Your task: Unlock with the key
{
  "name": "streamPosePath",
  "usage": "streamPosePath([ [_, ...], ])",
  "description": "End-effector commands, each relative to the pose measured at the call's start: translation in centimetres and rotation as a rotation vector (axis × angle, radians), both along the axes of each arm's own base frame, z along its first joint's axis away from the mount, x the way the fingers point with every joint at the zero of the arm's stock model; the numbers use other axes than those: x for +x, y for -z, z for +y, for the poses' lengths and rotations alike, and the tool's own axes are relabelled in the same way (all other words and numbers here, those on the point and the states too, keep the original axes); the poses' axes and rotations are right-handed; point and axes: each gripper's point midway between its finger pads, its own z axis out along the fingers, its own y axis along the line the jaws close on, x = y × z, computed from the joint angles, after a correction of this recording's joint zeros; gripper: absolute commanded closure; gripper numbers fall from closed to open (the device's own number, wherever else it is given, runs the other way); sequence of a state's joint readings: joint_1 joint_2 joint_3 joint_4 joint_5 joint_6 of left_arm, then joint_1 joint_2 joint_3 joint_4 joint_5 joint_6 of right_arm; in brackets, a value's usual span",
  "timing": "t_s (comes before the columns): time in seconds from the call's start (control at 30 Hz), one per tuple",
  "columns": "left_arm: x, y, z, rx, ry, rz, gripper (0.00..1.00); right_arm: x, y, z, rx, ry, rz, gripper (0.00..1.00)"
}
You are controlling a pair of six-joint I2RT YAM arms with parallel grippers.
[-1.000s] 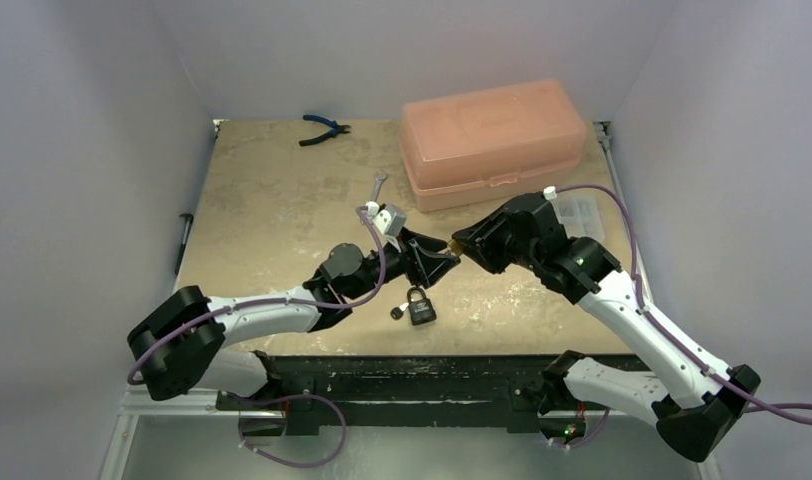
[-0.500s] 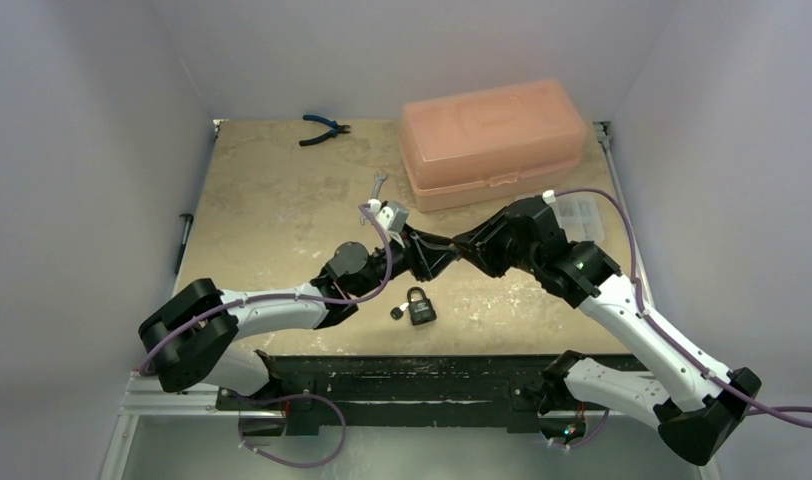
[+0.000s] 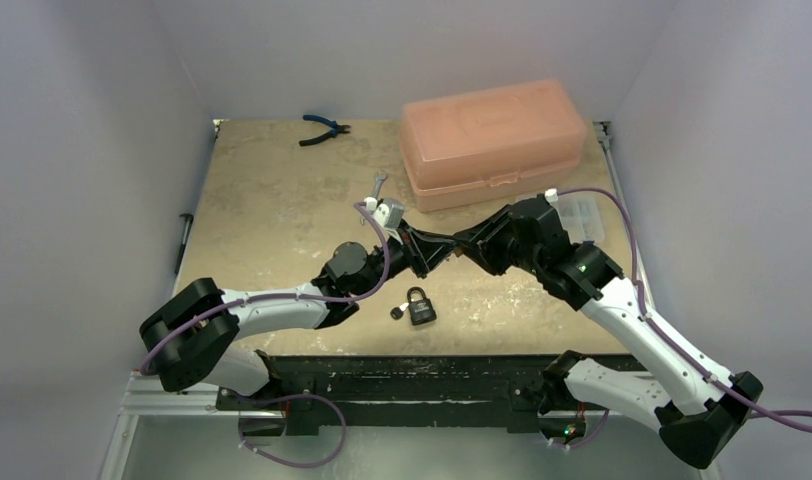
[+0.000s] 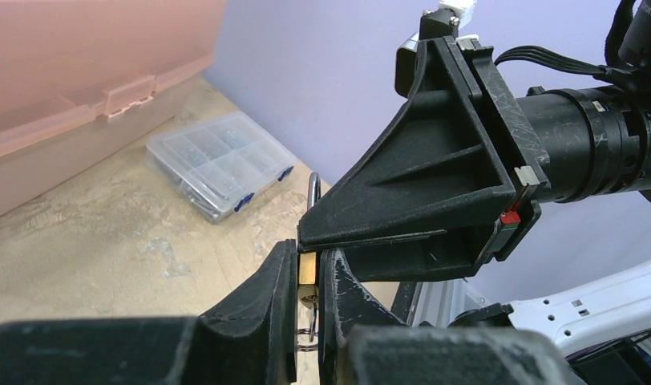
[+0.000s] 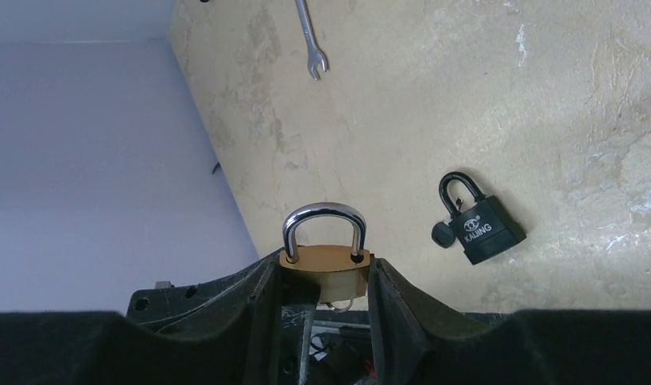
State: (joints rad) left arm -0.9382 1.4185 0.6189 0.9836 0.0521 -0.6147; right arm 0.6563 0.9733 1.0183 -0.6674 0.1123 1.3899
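The right gripper (image 5: 324, 277) grasps the brass padlock with the silver shackle (image 5: 323, 265) up behind the black padlock (image 5: 487, 228) on the table. The left gripper (image 4: 306, 269) clenches what seems its small ringed key (image 4: 308, 290). Next comes the right gripper's release of the brass padlock.

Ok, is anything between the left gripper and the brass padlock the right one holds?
Only the key. The left gripper pinches the key at the lower end of the brass padlock, just under the right gripper gripping its sides. The key itself is hidden.
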Motion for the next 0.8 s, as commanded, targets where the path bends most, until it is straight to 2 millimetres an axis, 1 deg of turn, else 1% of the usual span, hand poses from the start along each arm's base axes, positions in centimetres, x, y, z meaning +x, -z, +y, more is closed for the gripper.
streamPosePath([
  [0.0,0.6,-1.9,0.3,-0.053,-0.025,-0.033,1.0,-0.3,-1.7,0.6,0.057,-0.024,-0.043,0.74],
  [0.03,0.5,-1.9,0.3,-0.053,-0.024,-0.035,1.0,-0.3,-1.5,0.5,0.054,-0.019,-0.038,0.65],
  [0.07,0.5,-2.0,0.4,-0.053,-0.023,-0.037,1.0,-0.3,-1.5,0.3,0.053,-0.013,-0.034,0.57],
  [0.1,0.4,-1.9,0.4,-0.052,-0.022,-0.038,1.0,-0.3,-1.4,0.3,0.05,-0.008,-0.031,0.51],
  [0.17,0.3,-1.9,0.5,-0.051,-0.021,-0.039,1.0,-0.3,-1.4,0.1,0.048,-0.003,-0.031,0.46],
  [0.3,0.1,-1.8,0.8,-0.049,-0.02,-0.04,1.0,-0.2,-1.4,-0.3,0.028,0.012,-0.034,0.42],
  [0.47,-0.4,-2.2,1.0,-0.049,-0.006,-0.052,1.0,0.0,-1.3,-1.2,-0.008,0.042,-0.047,0.42],
  [0.57,-0.7,-2.4,1.1,-0.045,0.008,-0.062,1.0,0.1,-1.2,-2.0,-0.035,0.073,-0.051,0.48],
  [0.67,-1.1,-2.6,1.3,-0.041,0.016,-0.07,1.0,0.3,-1.0,-2.3,-0.053,0.087,-0.05,0.51],
  [0.77,-1.6,-2.6,1.3,-0.036,0.037,-0.077,1.0,0.5,-0.9,-2.1,-0.059,0.084,-0.048,0.52],
])
